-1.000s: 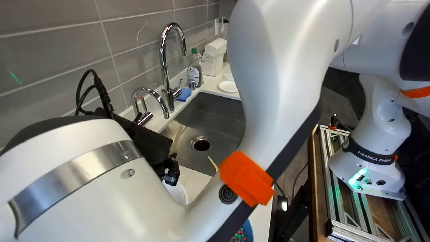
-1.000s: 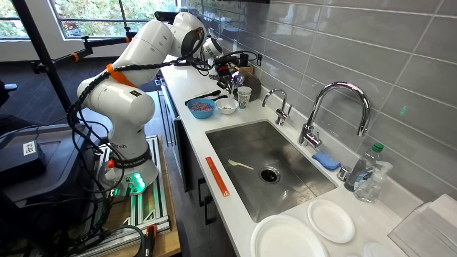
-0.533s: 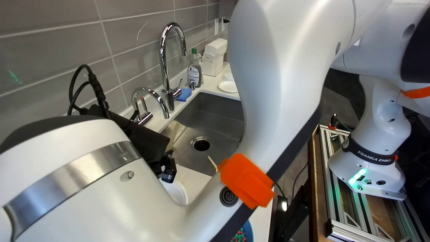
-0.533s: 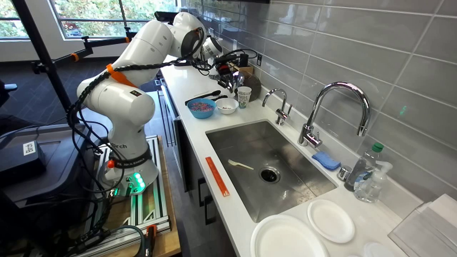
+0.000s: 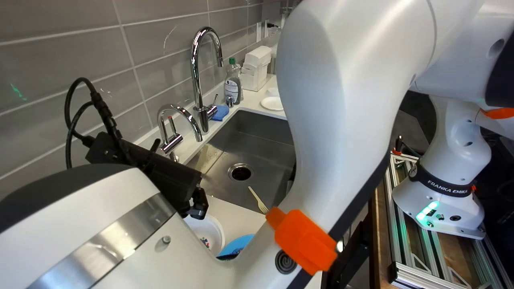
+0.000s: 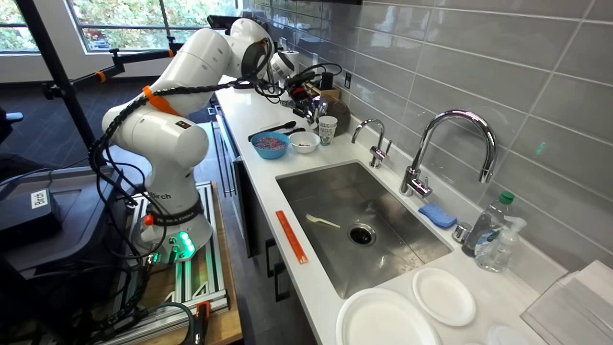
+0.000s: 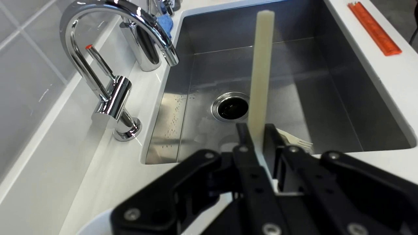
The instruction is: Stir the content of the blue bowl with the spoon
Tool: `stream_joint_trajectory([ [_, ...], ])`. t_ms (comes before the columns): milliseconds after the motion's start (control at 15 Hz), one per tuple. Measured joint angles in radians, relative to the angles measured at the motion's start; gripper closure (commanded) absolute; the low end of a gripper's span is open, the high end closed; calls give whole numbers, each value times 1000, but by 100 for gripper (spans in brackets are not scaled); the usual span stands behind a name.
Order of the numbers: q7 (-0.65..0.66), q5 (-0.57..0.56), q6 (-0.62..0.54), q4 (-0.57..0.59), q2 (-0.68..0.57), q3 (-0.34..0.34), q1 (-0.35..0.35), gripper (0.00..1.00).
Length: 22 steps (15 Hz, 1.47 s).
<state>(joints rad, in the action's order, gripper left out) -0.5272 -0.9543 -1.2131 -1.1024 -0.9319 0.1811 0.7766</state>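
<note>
In the wrist view my gripper (image 7: 256, 128) is shut on the spoon (image 7: 261, 71), a straight pale cream handle pointing away over the sink; its head does not show. The blue bowl (image 6: 271, 152) stands on the counter, holding the content (image 6: 269, 143), tiny pink, blue and purple beads. In an exterior view the arm hides most of the blue bowl (image 5: 237, 242). The gripper is in both exterior views (image 5: 198, 209) (image 6: 310, 118), above and behind the white bowl (image 6: 305, 143), near the patterned cup (image 6: 327, 130), to the side of the blue bowl and not over it.
The sink (image 6: 335, 191) holds a cream fork (image 6: 323, 221). A small tap (image 6: 376, 143) and a tall tap (image 6: 445, 153) stand behind it. An orange-red strip (image 6: 291, 237) lies at the counter's front edge. Black utensils (image 6: 275, 128) lie behind the bowls. White plates (image 6: 385, 318) lie beyond the sink.
The arm has shifted and the wrist has tilted a little; the gripper has moved slightly towards the wall. In an exterior view more of the white bowl and another part of the blue bowl now show.
</note>
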Motion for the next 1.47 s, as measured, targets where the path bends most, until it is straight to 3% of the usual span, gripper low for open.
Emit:
stream_joint_trajectory([
  [867, -72, -46, 96, -1, -4, 2, 49, 96],
  [1200, -80, -22, 93, -1, 20, 23, 19, 96],
  [1467, -78, 70, 51, -12, 69, 55, -36, 96],
])
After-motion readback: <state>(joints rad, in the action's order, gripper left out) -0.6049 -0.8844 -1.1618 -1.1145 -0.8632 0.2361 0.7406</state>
